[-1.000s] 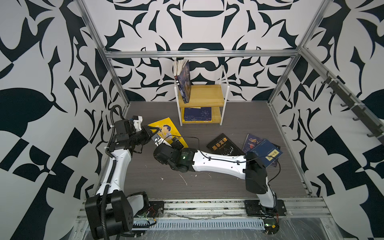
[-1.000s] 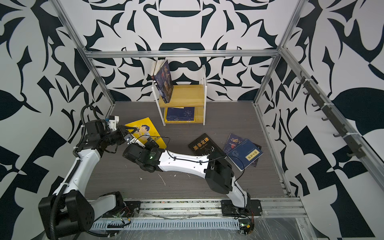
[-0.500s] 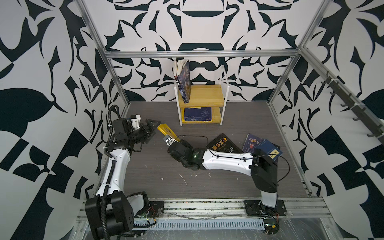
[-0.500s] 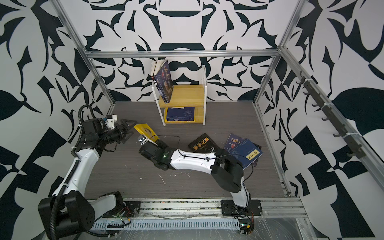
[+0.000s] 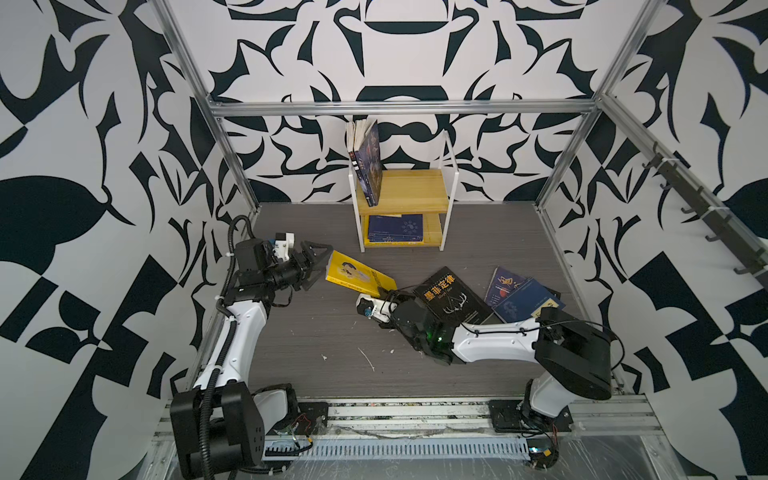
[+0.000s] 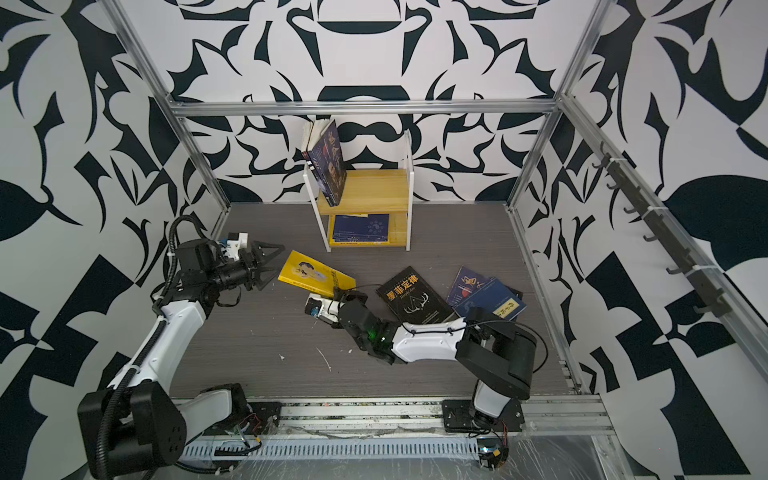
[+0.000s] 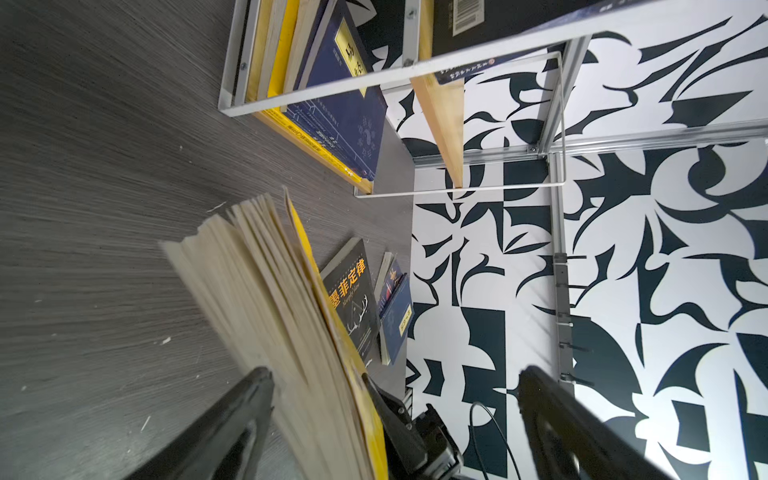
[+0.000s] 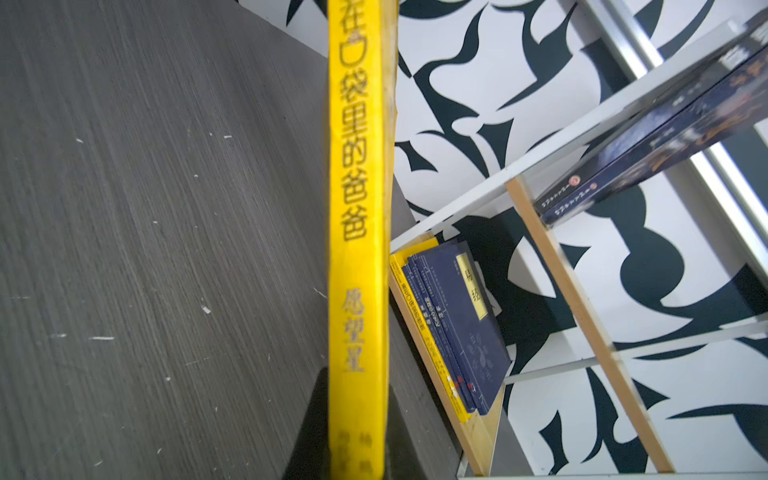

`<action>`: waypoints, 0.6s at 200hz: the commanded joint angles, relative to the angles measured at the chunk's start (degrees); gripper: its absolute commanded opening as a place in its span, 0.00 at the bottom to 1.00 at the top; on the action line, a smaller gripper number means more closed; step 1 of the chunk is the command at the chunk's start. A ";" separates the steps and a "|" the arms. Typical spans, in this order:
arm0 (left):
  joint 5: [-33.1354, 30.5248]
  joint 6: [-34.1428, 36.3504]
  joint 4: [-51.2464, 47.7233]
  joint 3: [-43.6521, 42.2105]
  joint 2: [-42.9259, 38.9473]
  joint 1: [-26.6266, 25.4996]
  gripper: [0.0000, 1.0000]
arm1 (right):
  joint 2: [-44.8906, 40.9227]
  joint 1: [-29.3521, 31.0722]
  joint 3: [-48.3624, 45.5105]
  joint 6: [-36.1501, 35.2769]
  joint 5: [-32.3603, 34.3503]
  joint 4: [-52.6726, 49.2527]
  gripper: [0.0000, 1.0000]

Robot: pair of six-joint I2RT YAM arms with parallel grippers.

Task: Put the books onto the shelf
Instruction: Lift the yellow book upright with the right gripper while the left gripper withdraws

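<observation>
Yellow paperback with a cartoon figure on its cover [image 5: 359, 277] [image 6: 316, 274] was what my right hand [image 5: 384, 291] [image 6: 338, 289] had clamped at one corner of the spine edge, holding it tilted above the grey wood-grain table [image 5: 332, 332]. The right wrist view looked straight along that yellow spine [image 8: 357, 249]. My left hand [image 5: 322, 266] [image 6: 275, 267] stood with its jaws wide apart at the paperback's free end; in the left wrist view the fanned cream pages [image 7: 266, 299] ran between my two black fingers [image 7: 237, 419], closer to one of them, and I could not tell whether they touched.

At the back stood the small two-tier rack of light wooden boards with white frame sides [image 5: 415, 191]. Dark blue books [image 5: 370, 166] leaned upright at the left end of its upper board, and a flat navy stack [image 5: 395, 228] lay on the lower one. On the table beside my right arm lay a black book with gold characters and antlers [image 5: 451, 297], and just beyond it overlapping blue books [image 5: 523, 295].
</observation>
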 commanded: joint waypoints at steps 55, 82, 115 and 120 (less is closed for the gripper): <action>-0.93 2.82 -2.99 0.11 0.05 -1.00 0.90 | 3.44 -0.55 -0.52 -20.50 4.10 34.00 0.00; -1.79 6.47 -8.08 3.75 0.11 -0.86 0.93 | 4.67 -2.19 -0.51 -22.00 5.90 35.75 0.00; -3.67 8.64 -13.01 7.32 0.13 1.73 0.95 | 3.86 -4.02 -1.22 -19.71 6.37 33.58 0.00; -3.73 9.09 -13.51 7.79 0.14 1.79 0.96 | 3.60 -4.10 -1.39 -19.47 6.18 33.01 0.00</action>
